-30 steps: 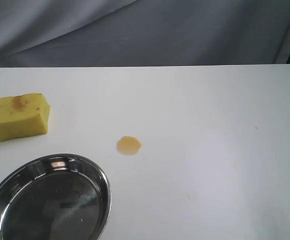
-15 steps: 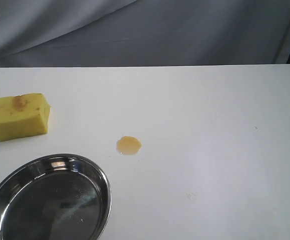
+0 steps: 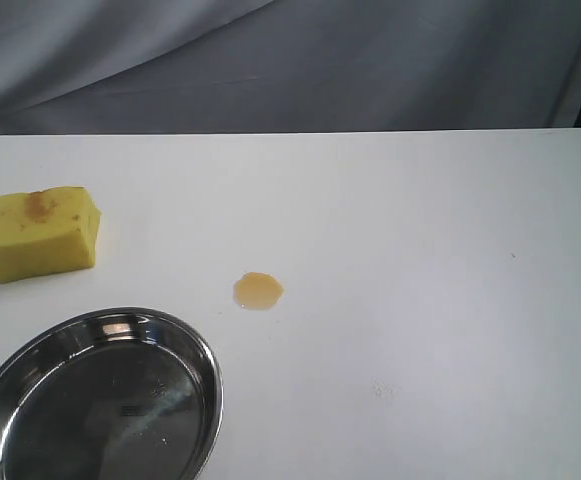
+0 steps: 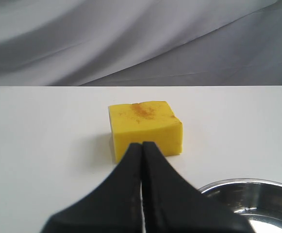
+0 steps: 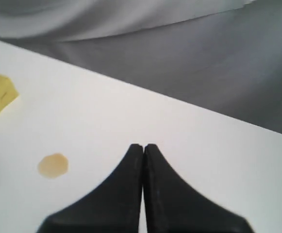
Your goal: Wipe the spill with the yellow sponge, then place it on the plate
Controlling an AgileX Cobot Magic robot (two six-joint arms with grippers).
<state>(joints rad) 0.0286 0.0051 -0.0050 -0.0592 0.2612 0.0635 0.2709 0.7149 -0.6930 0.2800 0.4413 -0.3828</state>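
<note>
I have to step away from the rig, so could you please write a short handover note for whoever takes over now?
Left gripper: shut, empty, aimed at the sponge.
Right gripper: shut, empty, off to the side of the spill.
Sponge, spill and plate sit apart on the table; the plate is empty.
Done: nothing yet.
Left: grab sponge, wipe spill, put sponge on plate.

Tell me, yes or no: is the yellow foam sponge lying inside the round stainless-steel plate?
No, the rectangular yellow foam sponge rests on the white table, apart from the round stainless-steel plate.
</note>
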